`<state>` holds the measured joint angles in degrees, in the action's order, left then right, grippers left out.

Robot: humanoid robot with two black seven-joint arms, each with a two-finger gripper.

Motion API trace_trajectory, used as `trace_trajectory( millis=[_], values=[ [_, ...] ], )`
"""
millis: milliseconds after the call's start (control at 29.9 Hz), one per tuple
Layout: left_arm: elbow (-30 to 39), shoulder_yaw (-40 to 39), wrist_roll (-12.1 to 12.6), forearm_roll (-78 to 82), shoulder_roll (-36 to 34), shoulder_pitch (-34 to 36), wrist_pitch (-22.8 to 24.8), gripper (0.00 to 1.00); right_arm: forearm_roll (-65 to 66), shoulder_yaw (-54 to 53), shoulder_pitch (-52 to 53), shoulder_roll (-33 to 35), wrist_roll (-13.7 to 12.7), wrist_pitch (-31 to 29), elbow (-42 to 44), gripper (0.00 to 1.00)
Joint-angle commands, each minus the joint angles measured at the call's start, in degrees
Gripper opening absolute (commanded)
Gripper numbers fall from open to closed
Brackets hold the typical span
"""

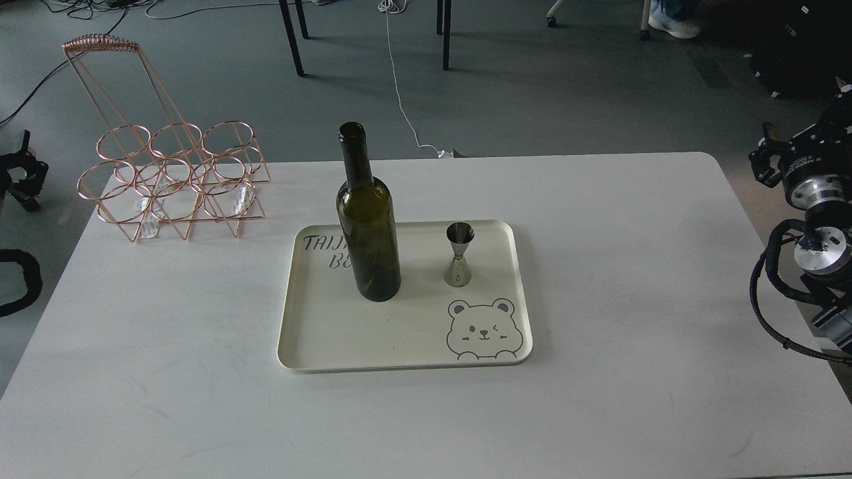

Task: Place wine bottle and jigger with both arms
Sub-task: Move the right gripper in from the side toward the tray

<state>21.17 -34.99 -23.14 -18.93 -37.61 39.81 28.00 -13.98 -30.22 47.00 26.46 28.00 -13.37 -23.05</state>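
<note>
The dark green wine bottle (368,226) stands upright on the left half of a cream tray (346,346). To its right on the same tray the small steel jigger (459,255) also stands upright. My left gripper (21,174) hangs off the table's left edge, far from the tray. Beyond the right edge, level with the table's far corner, is my right gripper (765,163). Both grippers are open. Neither one touches or holds anything.
A copper wire bottle rack (174,179) stands at the back left of the white table (632,266). Right arm cables (772,313) loop beside the right edge. Chair legs and a white cable are on the floor behind.
</note>
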Motion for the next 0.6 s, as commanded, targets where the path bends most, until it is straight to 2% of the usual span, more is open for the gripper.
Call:
trace_trajectory(
  millis=[0, 334, 434, 568],
  values=[
    [0.0, 0.0, -0.2, 0.0, 0.2, 0.1, 0.0, 0.99, 0.0, 0.3, -0.1, 0.1, 0.0, -0.2, -0.2, 0.99],
    [0.4, 0.1, 0.2, 0.0, 0.2, 0.4, 0.0, 0.99, 0.8, 1.6, -0.2, 1.0, 0.0, -1.0, -4.0, 0.99],
    [0.4, 0.1, 0.5, 0.1, 0.3, 1.0, 0.0, 0.99, 1.7, 3.1, 0.2, 4.5, 0.0, -1.0, -9.6, 0.99],
    [0.5, -0.1, 0.5, 0.0, 0.5, 1.2, 0.0, 0.99, 8.2, 5.1, 0.5, 12.3, 0.0, 0.5, -21.7, 0.99]
  ],
)
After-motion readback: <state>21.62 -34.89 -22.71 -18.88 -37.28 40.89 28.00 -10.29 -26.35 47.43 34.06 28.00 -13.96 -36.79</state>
